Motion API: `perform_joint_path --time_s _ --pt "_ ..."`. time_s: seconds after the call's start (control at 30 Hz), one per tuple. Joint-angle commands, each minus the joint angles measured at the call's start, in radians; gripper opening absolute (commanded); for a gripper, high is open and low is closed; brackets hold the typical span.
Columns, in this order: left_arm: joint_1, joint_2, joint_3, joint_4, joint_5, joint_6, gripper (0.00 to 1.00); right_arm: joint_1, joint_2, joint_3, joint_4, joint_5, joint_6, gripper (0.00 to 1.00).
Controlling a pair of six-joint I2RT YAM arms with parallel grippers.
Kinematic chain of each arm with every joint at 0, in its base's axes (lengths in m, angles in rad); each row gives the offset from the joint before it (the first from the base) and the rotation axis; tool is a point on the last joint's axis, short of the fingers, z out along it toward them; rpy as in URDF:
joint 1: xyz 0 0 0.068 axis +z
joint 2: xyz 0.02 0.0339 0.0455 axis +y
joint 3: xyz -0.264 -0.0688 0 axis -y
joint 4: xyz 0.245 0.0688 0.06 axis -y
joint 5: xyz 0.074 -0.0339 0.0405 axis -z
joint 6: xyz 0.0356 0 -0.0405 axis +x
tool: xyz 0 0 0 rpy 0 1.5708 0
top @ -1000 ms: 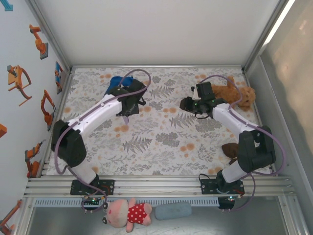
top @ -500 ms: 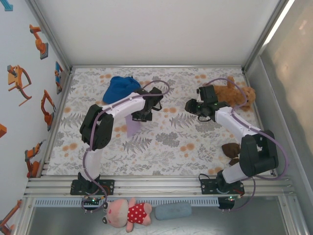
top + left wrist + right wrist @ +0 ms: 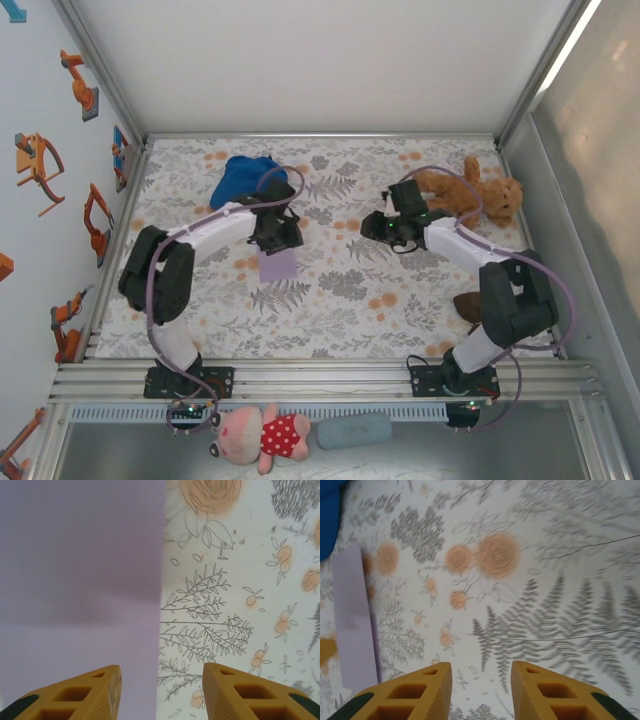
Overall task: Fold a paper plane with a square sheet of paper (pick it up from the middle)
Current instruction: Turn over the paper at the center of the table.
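The square sheet of paper [image 3: 277, 265] lies flat on the tabletop [image 3: 340, 310], left of the centre and directly on the near side of the left jaws. I judge that it lies there so that both arms can reach it: it is between them, though closer to the left one.

The left jaws stand apart with nothing between them. In the left wrist view one yellow finger [image 3: 107, 695] hangs over the paper and the other over the bare cloth, so the edge of the sheet runs through the gap. That is the edge and not the middle, so for a pick from the middle I think the arm must shift sideways over the sheet. The right jaws are moderately apart and also empty. They hover over the print well to the right of the sheet, probably to help with the first fold.

The paper is thin, plain lavender and matt, with straight sharp edges. A darker band crosses it in the left wrist view, and I cannot tell whether it is a shadow or a crease. Such a flat sheet gives the fingers little to catch.

The tabletop cover shows grey ferns and orange flowers. The blue cap [image 3: 245, 177] behind is soft crumpled fabric, and the brown teddy bear [image 3: 470, 192] at the far right is plush.
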Motion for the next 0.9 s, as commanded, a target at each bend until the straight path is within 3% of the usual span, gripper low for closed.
perform_joint_path --time_s 0.0,0.17,0.37,0.73,0.87 --pt "0.047 -0.109 -0.087 0.084 0.030 -0.064 0.53 0.116 0.076 0.083 0.036 -0.038 0.008 0.36" --pt "0.127 -0.235 -0.218 0.079 -0.020 -0.101 0.60 0.257 0.232 0.218 0.046 -0.056 0.010 0.35" --pt "0.206 -0.345 -0.332 0.097 -0.040 -0.137 0.69 0.339 0.407 0.390 0.013 -0.098 -0.017 0.23" --pt "0.241 -0.373 -0.401 0.163 -0.003 -0.120 0.97 0.346 0.604 0.568 -0.068 -0.110 -0.036 0.18" --pt "0.238 -0.369 -0.404 0.183 0.031 -0.108 0.96 0.334 0.599 0.539 -0.095 -0.070 -0.051 0.18"
